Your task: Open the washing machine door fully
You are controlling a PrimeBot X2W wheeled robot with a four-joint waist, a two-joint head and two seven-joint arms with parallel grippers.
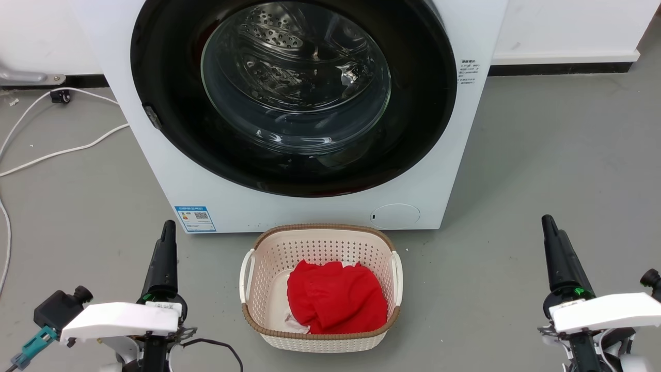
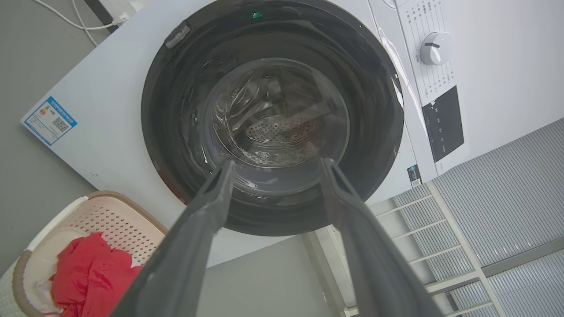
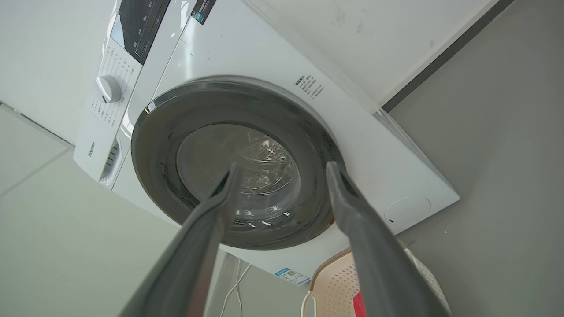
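Before the washer door (image 1: 294, 98), red cloth (image 1: 335, 302) in basket (image 1: 320, 228) — left pincer (image 2: 276, 162), right pincer (image 3: 282, 164) apart

The large round washing machine door (image 1: 294, 98) has a glossy black rim and a clear, reflective glass centre. The white box-shaped washing machine (image 1: 155, 170) is smooth, with a shiny perforated steel drum (image 1: 273, 31) behind the glass. The cream perforated plastic basket (image 1: 320, 248) holds soft matt red cloth (image 1: 335, 302); the grey floor (image 1: 542, 155) is matt.
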